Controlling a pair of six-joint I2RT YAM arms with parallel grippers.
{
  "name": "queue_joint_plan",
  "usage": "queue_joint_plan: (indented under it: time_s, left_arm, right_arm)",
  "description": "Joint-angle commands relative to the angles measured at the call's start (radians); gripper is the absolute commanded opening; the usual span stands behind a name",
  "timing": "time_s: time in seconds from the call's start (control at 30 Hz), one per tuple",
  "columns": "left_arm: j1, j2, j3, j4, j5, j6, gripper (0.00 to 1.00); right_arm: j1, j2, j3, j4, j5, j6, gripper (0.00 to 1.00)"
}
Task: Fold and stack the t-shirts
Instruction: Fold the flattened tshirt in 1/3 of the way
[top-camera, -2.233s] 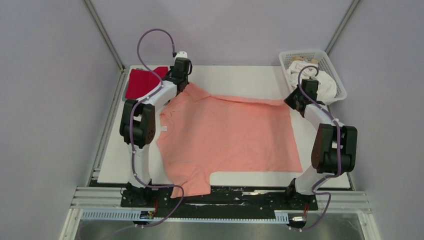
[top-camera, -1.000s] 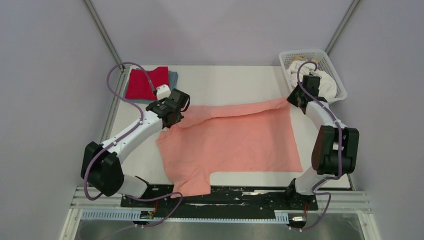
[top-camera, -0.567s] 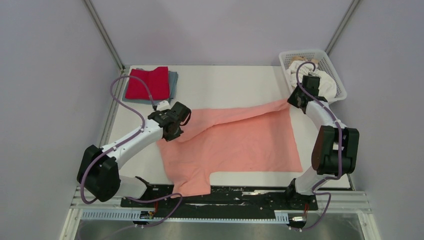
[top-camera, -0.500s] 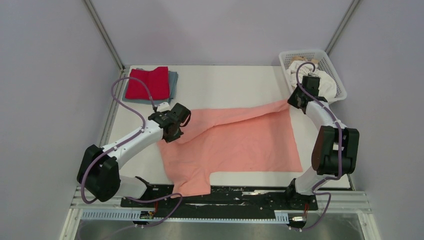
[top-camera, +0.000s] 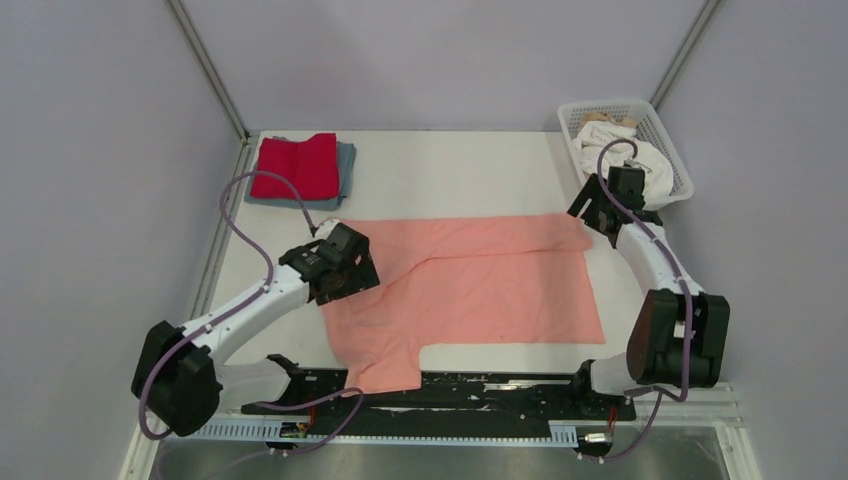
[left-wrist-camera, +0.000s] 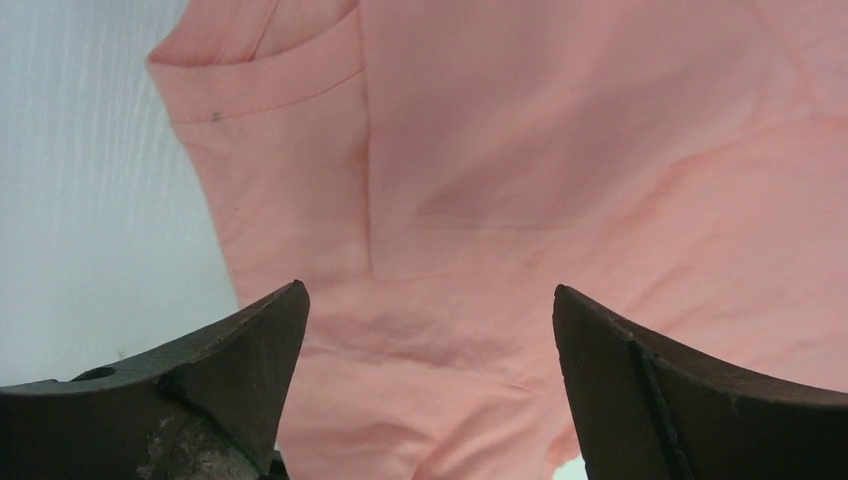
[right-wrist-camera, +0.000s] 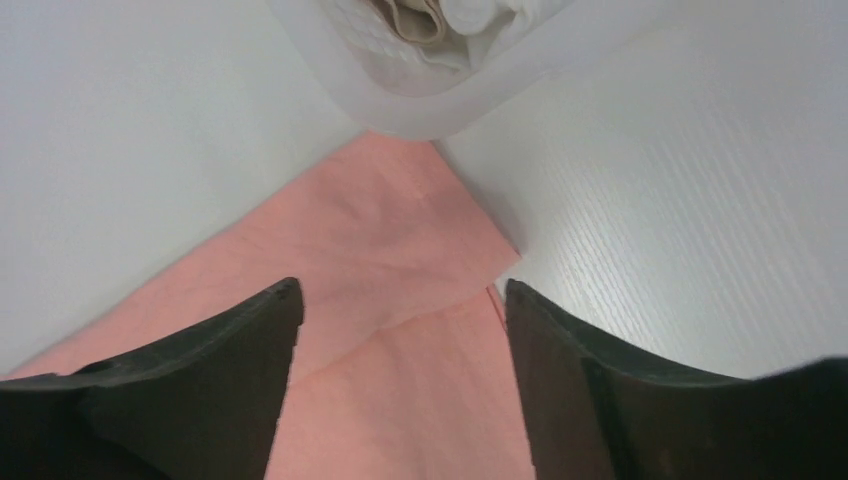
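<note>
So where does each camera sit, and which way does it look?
Top external: fixed above, behind, looking down on the table; left arm and right arm show.
Left wrist: on the left arm, looking down at the salmon-pink t-shirt; open left gripper shows.
Right wrist: on the right arm, facing the basket and t-shirt corner; open right gripper shows.
Shared: all see the t-shirt.

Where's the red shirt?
In the top view, the red shirt lies folded at the far-left corner of the table, on a grey-blue shirt.
</note>
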Motion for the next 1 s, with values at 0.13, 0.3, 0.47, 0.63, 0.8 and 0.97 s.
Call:
queue_joint_plan:
  time_s: [0.13, 0.3, 0.47, 0.63, 0.8, 0.97]
  left_arm:
    - [0.059, -0.02, 0.114, 0.242, 0.033, 0.154, 1.0]
    - [0.197, 0.259, 0.205, 0.417, 0.161, 0.196, 1.0]
    - [0.253, 0.479, 0.352, 0.404, 0.189, 0.219, 1.0]
    - [0.315, 0.644, 0.417, 0.418, 0.271, 0.21, 1.0]
    - [0.357, 0.752, 0.501, 0.394, 0.294, 0.219, 1.0]
    - [0.393, 0.847, 0.624, 0.365, 0.332, 0.239, 1.0]
  right_arm:
    - [0.14, -0.106, 0.023, 0.031, -0.068, -0.056, 1.0]
    - [0.194, 0.053, 0.046, 0.098, -0.195, -0.068, 1.0]
    - [0.192, 0.215, 0.091, 0.111, -0.169, -0.048, 1.0]
    - [0.174, 0.335, 0.12, 0.115, -0.165, 0.019, 1.0]
    - [0.153, 0.391, 0.139, 0.118, -0.127, 0.071, 1.0]
    - [0.144, 0.416, 0.172, 0.133, -0.08, 0.068, 1.0]
